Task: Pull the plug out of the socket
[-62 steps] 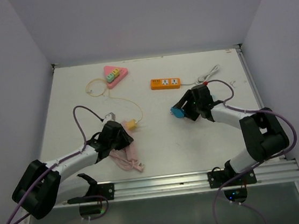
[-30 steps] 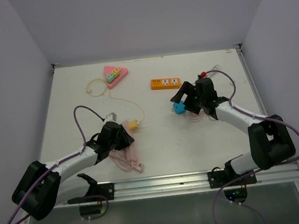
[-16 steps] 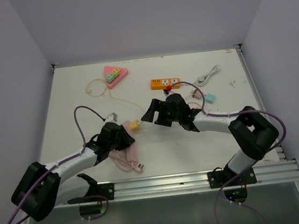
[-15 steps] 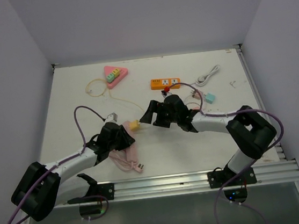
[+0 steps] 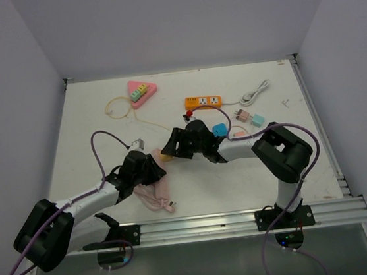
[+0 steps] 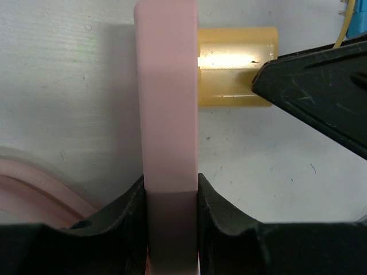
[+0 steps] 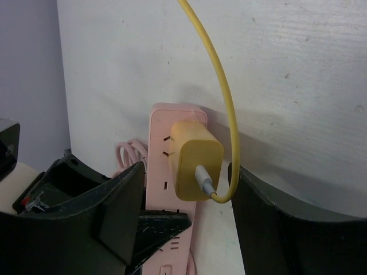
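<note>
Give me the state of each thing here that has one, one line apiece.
yellow plug: seated in the pink power strip, cable attached.
pink power strip: clamped on its sides by the left gripper.
left gripper: shut on the pink power strip.
right gripper: open, fingers either side of the yellow plug.
blue adapter: unplugged, lying loose.

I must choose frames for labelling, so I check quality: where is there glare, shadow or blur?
Left wrist: a bright glare stripe on the yellow plug; the pink power strip darkens between the jaws of the left gripper. Right wrist: a soft shadow on the table beside the plug. Top external: even light, sharp.
</note>
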Motion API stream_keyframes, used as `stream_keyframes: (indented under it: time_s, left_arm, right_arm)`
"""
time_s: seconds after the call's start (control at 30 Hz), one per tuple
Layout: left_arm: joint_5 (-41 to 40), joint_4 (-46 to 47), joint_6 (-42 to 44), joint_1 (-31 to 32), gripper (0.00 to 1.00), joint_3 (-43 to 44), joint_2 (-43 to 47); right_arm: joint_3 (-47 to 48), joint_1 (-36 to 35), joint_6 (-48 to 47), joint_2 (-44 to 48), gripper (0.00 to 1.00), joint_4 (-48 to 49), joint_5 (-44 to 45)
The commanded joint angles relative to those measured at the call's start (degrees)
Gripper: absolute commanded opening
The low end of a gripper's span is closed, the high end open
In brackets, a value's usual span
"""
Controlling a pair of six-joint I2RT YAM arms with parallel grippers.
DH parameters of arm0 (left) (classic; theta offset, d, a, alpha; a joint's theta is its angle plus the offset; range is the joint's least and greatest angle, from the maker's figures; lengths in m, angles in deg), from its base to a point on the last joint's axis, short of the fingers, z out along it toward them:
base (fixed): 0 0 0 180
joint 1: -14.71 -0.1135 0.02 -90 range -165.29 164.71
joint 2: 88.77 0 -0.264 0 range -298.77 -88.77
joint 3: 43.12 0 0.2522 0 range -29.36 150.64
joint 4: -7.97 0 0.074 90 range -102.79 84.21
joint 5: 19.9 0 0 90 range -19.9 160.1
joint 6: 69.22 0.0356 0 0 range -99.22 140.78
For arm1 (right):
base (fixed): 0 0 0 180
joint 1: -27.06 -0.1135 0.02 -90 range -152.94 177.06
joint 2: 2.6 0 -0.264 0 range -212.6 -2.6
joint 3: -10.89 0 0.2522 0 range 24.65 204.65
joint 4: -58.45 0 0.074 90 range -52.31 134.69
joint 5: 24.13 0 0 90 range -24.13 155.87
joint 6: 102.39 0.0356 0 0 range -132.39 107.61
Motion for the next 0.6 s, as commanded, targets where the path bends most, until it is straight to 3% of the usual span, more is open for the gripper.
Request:
stream_keyframes:
  time_s: [0.0, 0.2, 0.57]
  left_arm:
    - [1.3, 2.5, 0.8, -0.1, 0.00, -0.6, 0.8]
    - [1.2, 2.5, 0.0, -0.1, 0.00, -0.8, 0.5]
    - [0.4, 0.4, -1.8, -0.1, 0.00, -1.1, 0.5]
  right_arm:
    - [2.8, -0.6, 0.2, -1.2, 0.63, 3.8, -0.7]
    - [2.7, -1.0, 0.7, -3.0, 0.53, 5.4, -1.5]
    - [0.1, -1.0, 0.9, -0.3, 0.11, 5.9, -0.7]
